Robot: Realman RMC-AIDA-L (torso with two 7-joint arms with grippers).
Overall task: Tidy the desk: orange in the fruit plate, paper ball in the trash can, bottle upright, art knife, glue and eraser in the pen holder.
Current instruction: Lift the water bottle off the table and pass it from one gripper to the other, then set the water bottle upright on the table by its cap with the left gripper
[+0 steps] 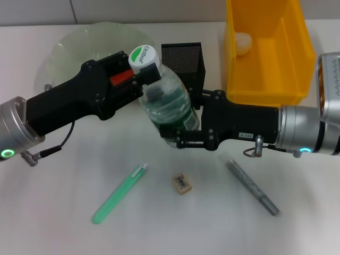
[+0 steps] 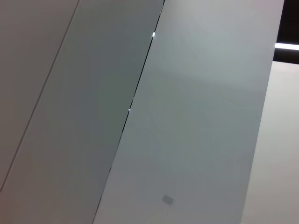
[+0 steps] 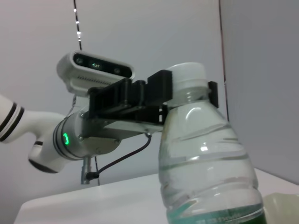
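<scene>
Desk [image 1: 53, 223] white, both arms over its middle. Trash can [image 1: 268, 53] sits at the far right, paper ball [image 1: 243, 43] inside it by the left wall. Fruit plate [image 1: 79, 45] at far left, partly behind the left arm. Pen holder [image 1: 183, 59] stands between plate and can, just behind the bottle. Bottle [image 1: 169, 103] is upright, held by both arms: left gripper [image 1: 150, 70] clamped on the neck just under the white cap [image 3: 187, 74], right gripper [image 1: 186, 125] closed around the lower body at the green label. On the near desk, apart from both grippers: green art knife [image 1: 119, 194] left, grey pen-like stick [image 1: 253, 187] right, eraser [image 1: 181, 183] between them, lying flat.
</scene>
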